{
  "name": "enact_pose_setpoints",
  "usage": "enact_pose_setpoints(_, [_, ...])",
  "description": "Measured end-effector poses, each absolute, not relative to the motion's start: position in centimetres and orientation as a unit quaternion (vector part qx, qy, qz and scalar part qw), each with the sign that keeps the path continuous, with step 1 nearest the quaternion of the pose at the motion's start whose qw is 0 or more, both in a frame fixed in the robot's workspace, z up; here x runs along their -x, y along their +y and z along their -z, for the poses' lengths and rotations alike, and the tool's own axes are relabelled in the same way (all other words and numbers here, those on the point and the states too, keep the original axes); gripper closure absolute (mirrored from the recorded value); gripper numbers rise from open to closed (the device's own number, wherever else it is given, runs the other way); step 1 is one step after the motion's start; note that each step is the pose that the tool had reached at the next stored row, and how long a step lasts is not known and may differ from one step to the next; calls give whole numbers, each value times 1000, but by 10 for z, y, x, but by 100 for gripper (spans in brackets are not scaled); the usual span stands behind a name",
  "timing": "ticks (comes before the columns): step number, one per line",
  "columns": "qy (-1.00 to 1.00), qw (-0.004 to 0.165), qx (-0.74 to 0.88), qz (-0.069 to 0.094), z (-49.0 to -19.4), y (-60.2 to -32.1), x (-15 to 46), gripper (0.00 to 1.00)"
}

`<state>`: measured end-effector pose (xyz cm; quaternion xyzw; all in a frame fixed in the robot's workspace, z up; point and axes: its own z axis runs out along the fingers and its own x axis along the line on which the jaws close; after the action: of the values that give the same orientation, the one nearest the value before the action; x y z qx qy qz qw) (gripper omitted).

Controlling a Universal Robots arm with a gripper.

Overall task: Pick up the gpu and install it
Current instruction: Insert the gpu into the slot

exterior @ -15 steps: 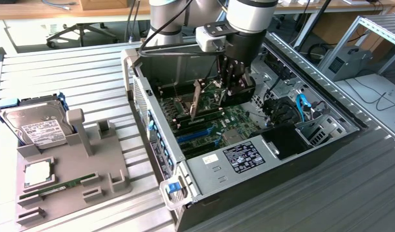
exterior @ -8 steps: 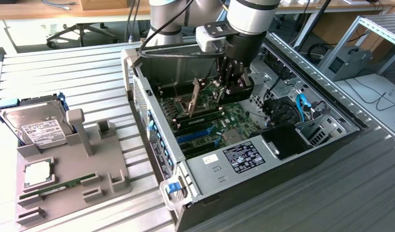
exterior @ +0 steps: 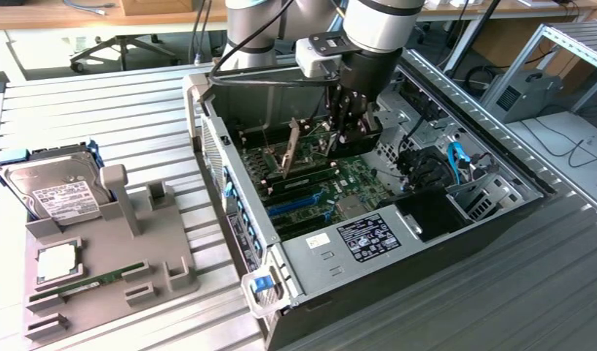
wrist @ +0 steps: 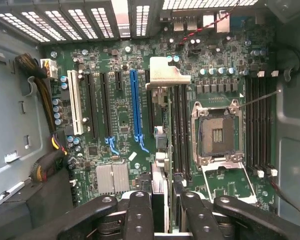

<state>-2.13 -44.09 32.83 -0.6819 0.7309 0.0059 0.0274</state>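
gpu held on edge over the motherboard

gripper (exterior: 352, 135) is clamped on the gpu (exterior: 291, 146), which stands upright inside the open computer case (exterior: 308, 252), above the motherboard (wrist: 130, 100) slots. a hard drive (exterior: 52, 191) and memory stick (exterior: 88, 281) rest on the grey holder (exterior: 132, 263) outside, well apart.

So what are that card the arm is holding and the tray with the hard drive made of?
The gpu looks like a thin rigid circuit board, green, with a pale bare-metal bracket at one end, judging by its dull sheen. The tray under the hard drive looks like matte grey plastic, perhaps printed: flat colour, no shine, blocky moulded posts.
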Motion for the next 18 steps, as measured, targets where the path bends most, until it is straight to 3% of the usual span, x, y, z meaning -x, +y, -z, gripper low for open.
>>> enact_pose_setpoints(18, [731,27,682,-6,-326,-445,21,73])
